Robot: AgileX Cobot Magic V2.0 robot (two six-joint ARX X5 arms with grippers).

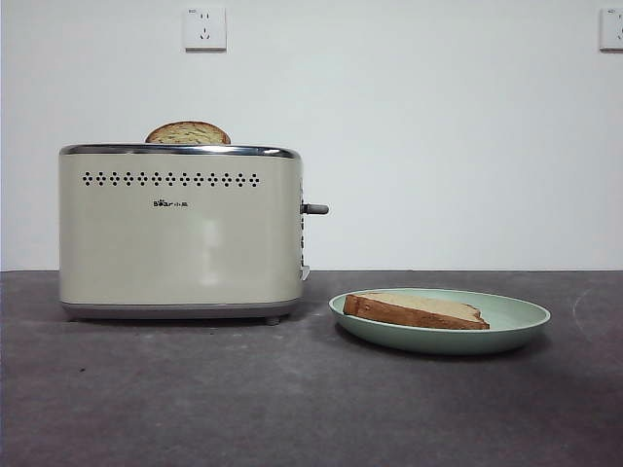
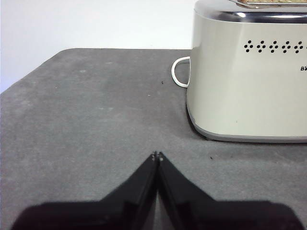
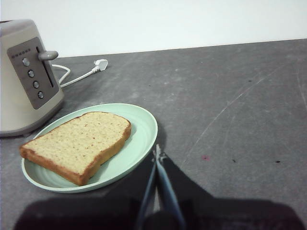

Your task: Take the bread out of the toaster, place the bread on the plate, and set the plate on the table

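The bread (image 1: 414, 309) (image 3: 79, 143) lies flat on the pale green plate (image 1: 516, 316) (image 3: 144, 129), which rests on the dark grey table (image 1: 292, 409) to the right of the cream toaster (image 1: 180, 233) (image 2: 249, 91) (image 3: 19, 72). My right gripper (image 3: 157, 154) is shut and empty, held above table height, well back from the plate. My left gripper (image 2: 157, 155) is also shut and empty, hovering over bare table off the toaster's other end. Neither arm shows in the front view.
A second brown dome-topped slice (image 1: 188, 133) (image 2: 268, 4) pokes out of the toaster's slot. The white power cord (image 2: 178, 72) loops behind the toaster and its plug (image 3: 100, 63) lies on the table. Wall sockets (image 1: 204, 27) sit high on the back wall.
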